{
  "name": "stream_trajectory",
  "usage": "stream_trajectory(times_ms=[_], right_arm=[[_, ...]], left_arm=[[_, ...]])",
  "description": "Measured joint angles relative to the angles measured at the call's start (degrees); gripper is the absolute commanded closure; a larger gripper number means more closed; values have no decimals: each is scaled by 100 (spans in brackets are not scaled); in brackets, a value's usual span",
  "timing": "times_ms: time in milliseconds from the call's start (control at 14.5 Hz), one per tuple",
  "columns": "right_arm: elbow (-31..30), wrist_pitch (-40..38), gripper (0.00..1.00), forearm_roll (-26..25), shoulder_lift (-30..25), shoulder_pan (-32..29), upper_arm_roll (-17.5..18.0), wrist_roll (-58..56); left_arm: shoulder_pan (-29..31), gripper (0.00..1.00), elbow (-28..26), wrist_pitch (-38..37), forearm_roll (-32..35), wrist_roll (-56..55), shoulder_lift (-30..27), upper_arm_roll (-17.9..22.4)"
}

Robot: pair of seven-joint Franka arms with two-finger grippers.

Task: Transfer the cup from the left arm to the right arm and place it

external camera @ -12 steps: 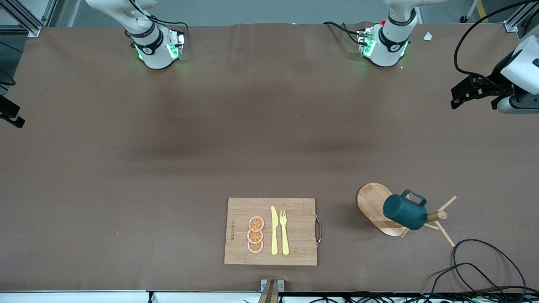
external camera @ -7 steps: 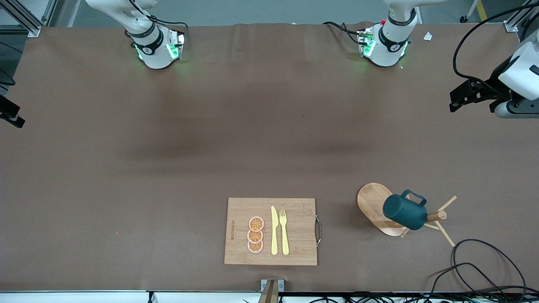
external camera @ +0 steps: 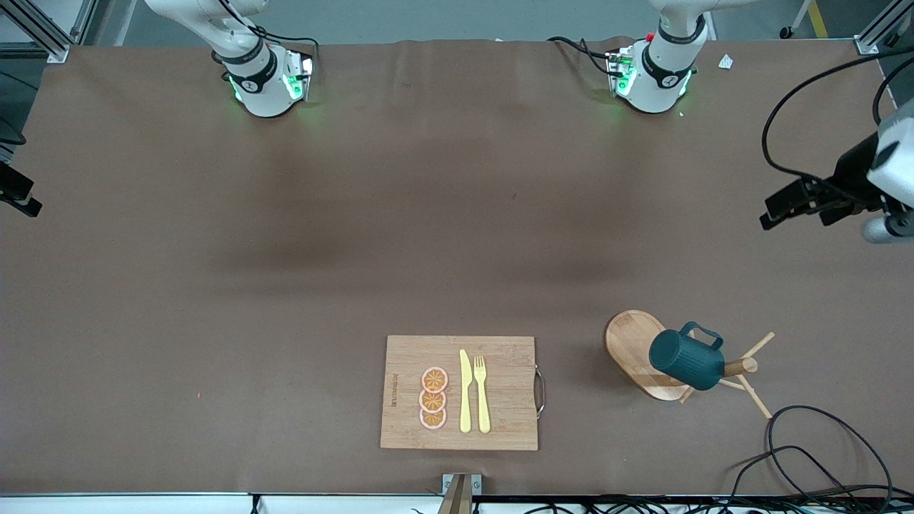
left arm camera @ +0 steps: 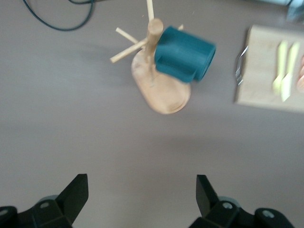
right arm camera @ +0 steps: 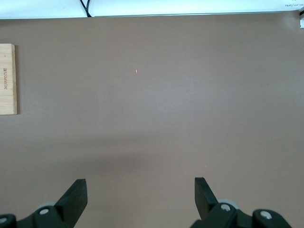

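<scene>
— Colours showing on the rack? 
— The cup (external camera: 686, 362) is showing dark teal, hanging on a pale wooden peg rack (external camera: 639, 353).
— And the cutting board (external camera: 459, 392)? 
— Tan bamboo, carrying yellow cutlery (external camera: 473, 391) and orange-patterned slices (external camera: 433, 398); brown table (external camera: 285, 285).

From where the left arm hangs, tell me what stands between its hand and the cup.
Nothing visible: only bare table lies between the open left hand and the cup, which hangs on the wooden peg rack.

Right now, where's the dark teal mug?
In the front view, the dark teal mug hangs tilted on the wooden peg rack, above its oval base, toward the left arm's end of the table, beside the bamboo cutting board.
</scene>
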Motion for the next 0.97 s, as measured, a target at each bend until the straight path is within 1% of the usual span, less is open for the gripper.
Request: stream_trajectory(times_ms=[138, 345, 483, 759, 966], right_arm=[[0, -1, 0, 0, 0, 0, 0, 0], [0, -2, 0, 0, 0, 0, 1, 0], [0, -2, 0, 0, 0, 0, 1, 0], [0, -2, 0, 0, 0, 0, 1, 0], [0, -3, 0, 0, 0, 0, 1, 0]], left_arm=[[170, 0, -306, 445, -236, -264, 85, 2], [235, 0, -1039, 1386, -485, -742, 92, 2], [234, 0, -1510, 1993, -619, -1309, 73, -15], [225, 0, -2238, 3325, -653, -2580, 42, -86], [214, 0, -2681, 4417, -664, -3865, 62, -332]])
